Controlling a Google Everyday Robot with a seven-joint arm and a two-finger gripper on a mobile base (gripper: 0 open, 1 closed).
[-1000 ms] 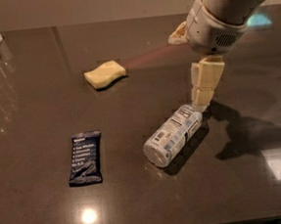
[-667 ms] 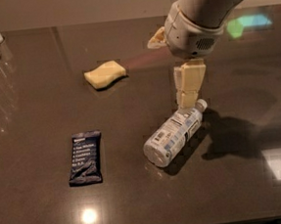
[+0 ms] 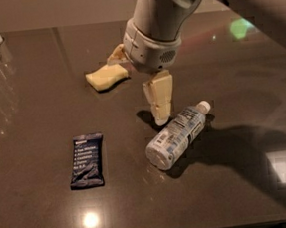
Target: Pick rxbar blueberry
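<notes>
Note pincer (image 3: 137, 89) spread open & empty, hovering just up-left of bottle (image 3: 177, 135), near fingertip close by bottle's middle. Find bar (image 3: 87, 160) flat on table (image 3: 37, 105), well left of bottle, untouched. Ignore sponge (image 3: 107, 77), up-left of bottle, behind pincer. To do step well, prob: lift & swing left w/o clipping bottle, centre over bar, turn jaws across narrow width, drop straight, close low at table lvl. Expect thin slick wrapper to slip if pinched off-centre.

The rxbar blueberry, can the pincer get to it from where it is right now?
Probably yes. The pincer hangs beside the water bottle, and only bare table lies between it and the rxbar blueberry.
</notes>
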